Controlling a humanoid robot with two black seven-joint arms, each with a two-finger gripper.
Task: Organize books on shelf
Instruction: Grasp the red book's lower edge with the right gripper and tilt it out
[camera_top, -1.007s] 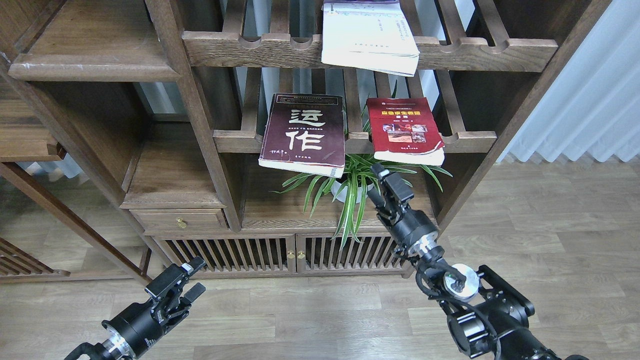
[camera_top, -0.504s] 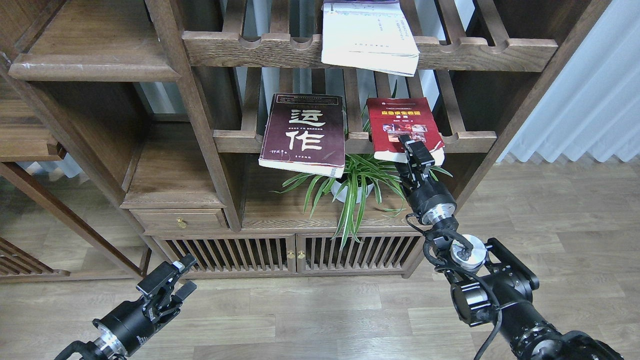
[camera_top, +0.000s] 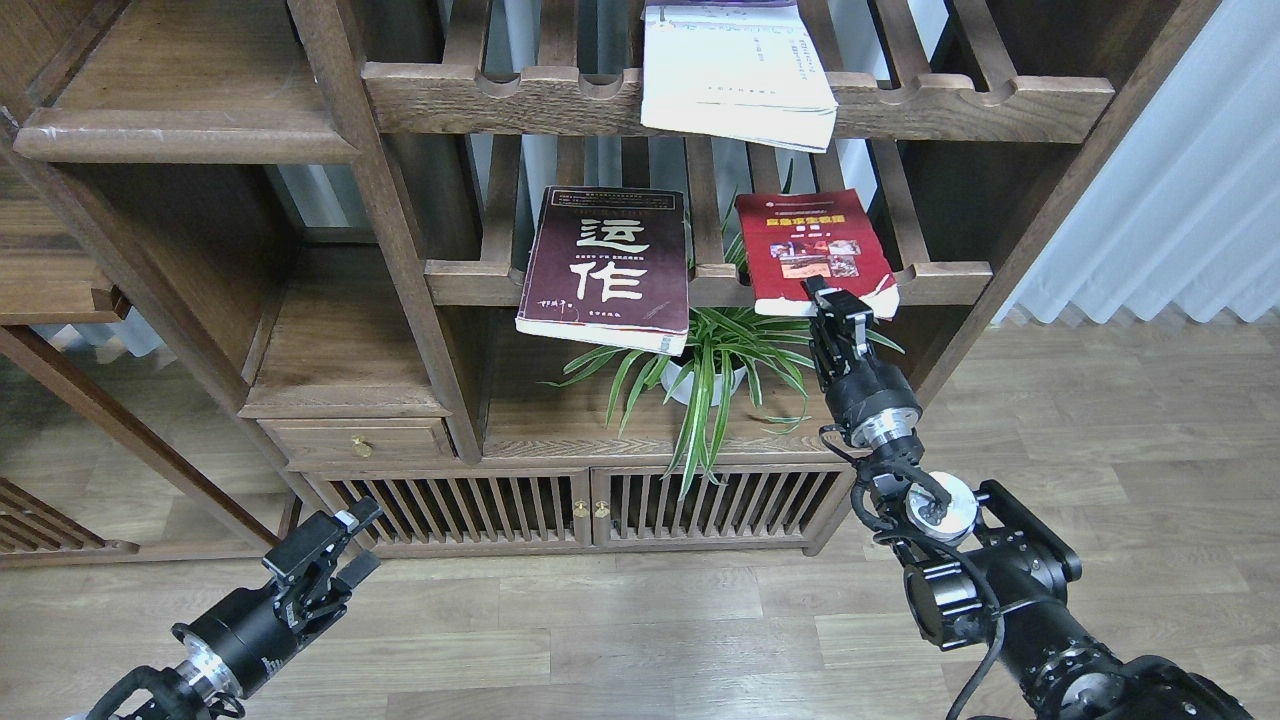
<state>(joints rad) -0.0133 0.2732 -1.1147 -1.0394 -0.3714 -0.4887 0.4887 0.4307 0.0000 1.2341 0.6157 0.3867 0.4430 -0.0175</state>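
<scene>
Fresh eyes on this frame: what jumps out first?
The right gripper at the near edge of the red book on the middle slatted rack. Beside it lies the maroon book with big white characters, overhanging a potted plant; a white book juts off the rack above.

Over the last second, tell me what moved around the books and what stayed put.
The right gripper moved in level from in front of the plant to the front edge of the red book, which shifted slightly on its rack; whether the gripper has hold of it cannot be told. The left gripper moved a little to the left, open. The maroon book and the white book stayed where they were.
</scene>
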